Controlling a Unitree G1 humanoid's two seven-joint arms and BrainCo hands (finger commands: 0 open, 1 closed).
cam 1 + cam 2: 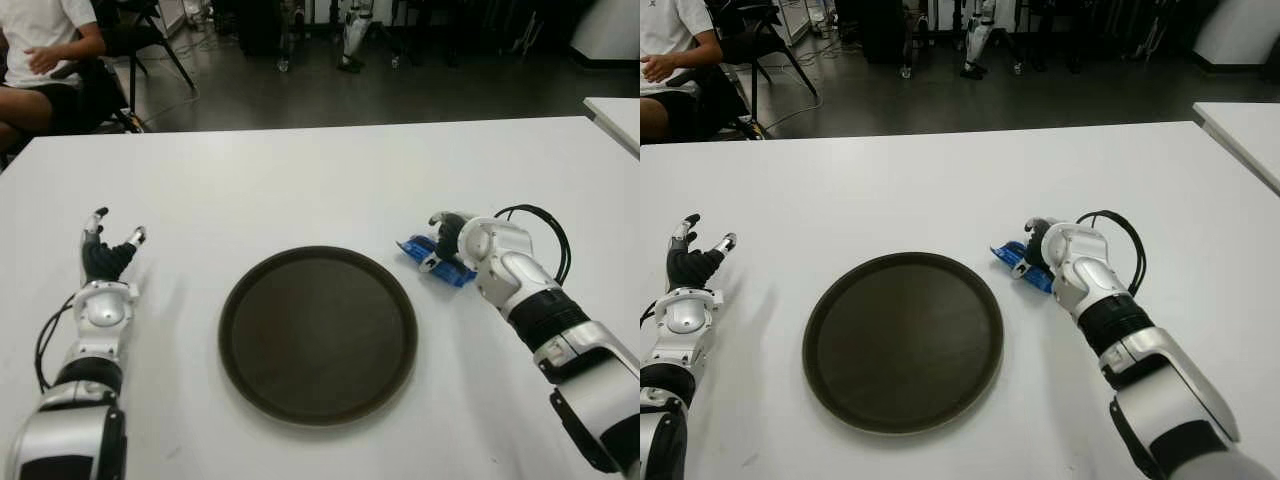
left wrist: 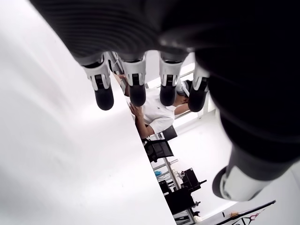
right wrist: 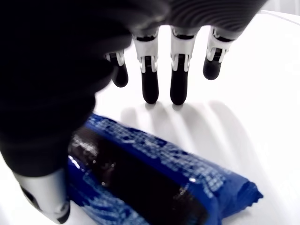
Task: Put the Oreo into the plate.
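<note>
The Oreo [image 1: 412,248] is a blue wrapped pack lying on the white table [image 1: 300,180], just right of the round dark plate [image 1: 318,335]. The plate holds nothing. My right hand [image 1: 450,236] hovers over the pack from its right side. In the right wrist view the Oreo [image 3: 154,173] lies under the palm, the fingers [image 3: 161,89] reach out straight past it without closing, and the thumb sits beside the wrapper. My left hand [image 1: 105,250] shows to the left of the plate with its fingers [image 2: 137,91] spread and nothing in them.
A black cable [image 1: 545,230] loops by my right wrist. A person [image 1: 40,50] sits on a chair beyond the table's far left corner. A second white table [image 1: 615,115] starts at the far right. Dark floor lies behind the far edge.
</note>
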